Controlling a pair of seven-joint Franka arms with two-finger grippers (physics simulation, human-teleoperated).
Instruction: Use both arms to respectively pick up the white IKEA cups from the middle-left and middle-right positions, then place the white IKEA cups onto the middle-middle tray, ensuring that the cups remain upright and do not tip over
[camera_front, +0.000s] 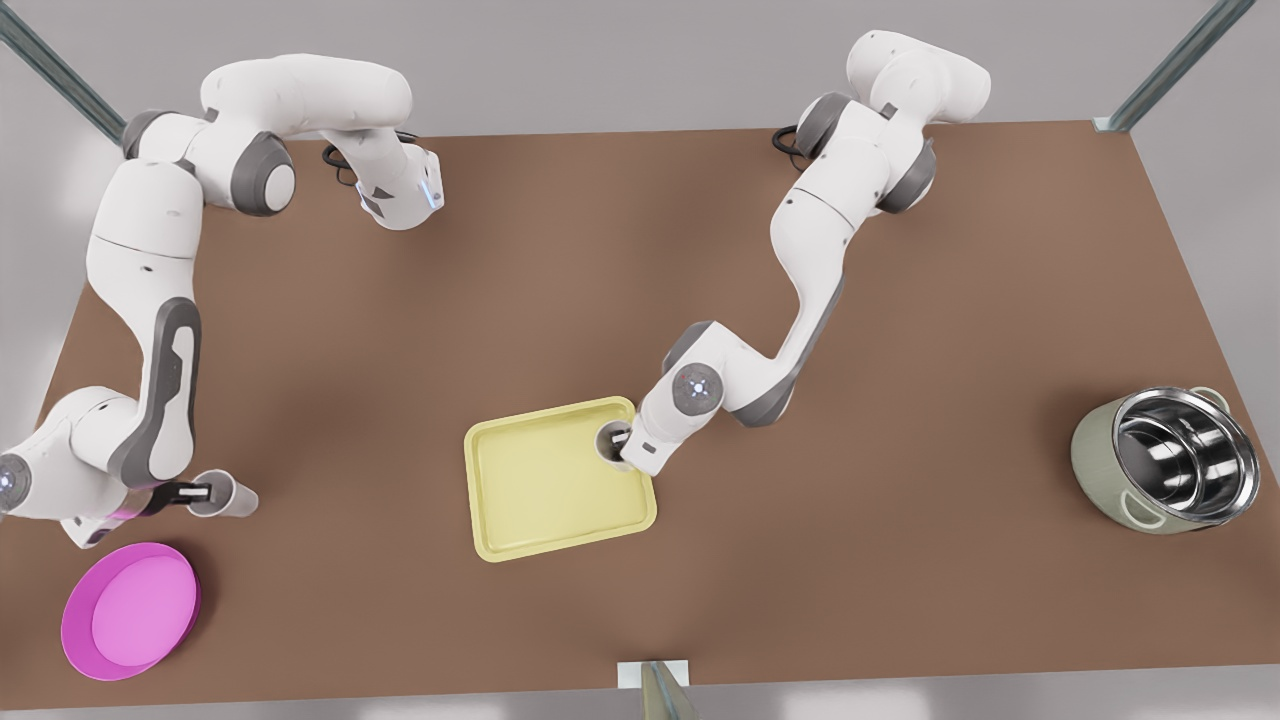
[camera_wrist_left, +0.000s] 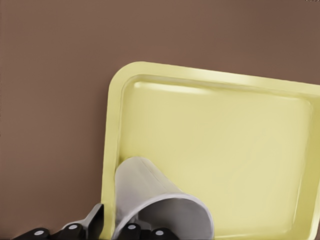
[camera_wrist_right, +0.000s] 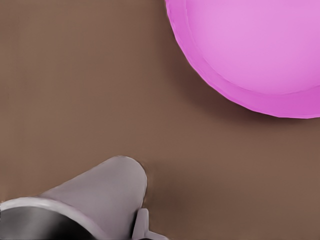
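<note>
White cup no. 1 (camera_front: 612, 443) sits at the tray's (camera_front: 540, 490) 2 o'clock corner in the front view, let go by the left gripper (camera_front: 618, 442), fingers open astride its wall. In the left wrist view this cup (camera_wrist_left: 150, 200) stands inside the tray's (camera_wrist_left: 215, 145) corner w/ the gripper (camera_wrist_left: 112, 231) open around its wall. Cup looks upright from above.

Cup no. 2 (camera_front: 225, 495) is well apart from the tray, near the desk's (camera_front: 400, 330) 9 o'clock edge, held by the right gripper (camera_front: 196, 492), fingers pinched on its wall. Right wrist view shows that cup (camera_wrist_right: 95, 195) beside the pink plate (camera_wrist_right: 255, 50).

Progress, as I judge it: one cup set on the tray and let go, the other grasped, its carry not yet done; only cup no. 2's release left.

Obstacles: plate (camera_front: 130, 610) lies just at 7 o'clock of cup no. 2, off the route to the tray. Green pot (camera_front: 1165, 460) stands far off at 3 o'clock. Main risk is the arms crowding over the tray.
</note>
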